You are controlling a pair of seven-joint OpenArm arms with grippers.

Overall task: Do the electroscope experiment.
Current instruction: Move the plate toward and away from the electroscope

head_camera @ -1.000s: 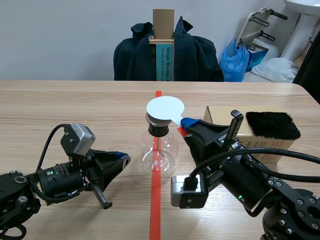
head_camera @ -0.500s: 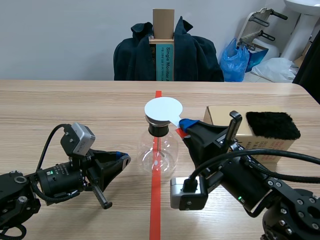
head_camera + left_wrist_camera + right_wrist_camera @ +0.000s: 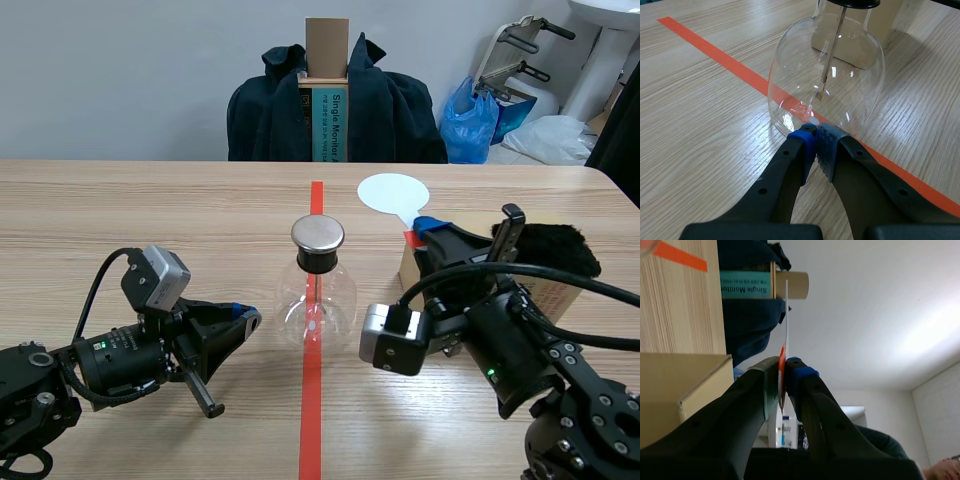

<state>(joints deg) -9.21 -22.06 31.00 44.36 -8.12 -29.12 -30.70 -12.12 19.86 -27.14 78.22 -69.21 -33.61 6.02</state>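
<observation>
Electroscope flask [image 3: 317, 290] stands mid-table on the tape line. The right gripper [image 3: 425, 225], clamped on the white disc [image 3: 393, 192], holds it to the flask's far right; a low swing at the metal cap [image 3: 318, 234] could topple the flask. The left gripper [image 3: 250, 318], fingers together just beside the glass, could nudge it.

Left arm [image 3: 110, 360] lies low and level along the tabletop [image 3: 150, 220], the left claw [image 3: 815, 135] pinched closed, pads meeting tip to tip with nothing between them. Right arm [image 3: 520, 350] comes in high, the right claw [image 3: 425, 228] about level and clamped tight on the white disc [image 3: 393, 192] by its stem.
</observation>
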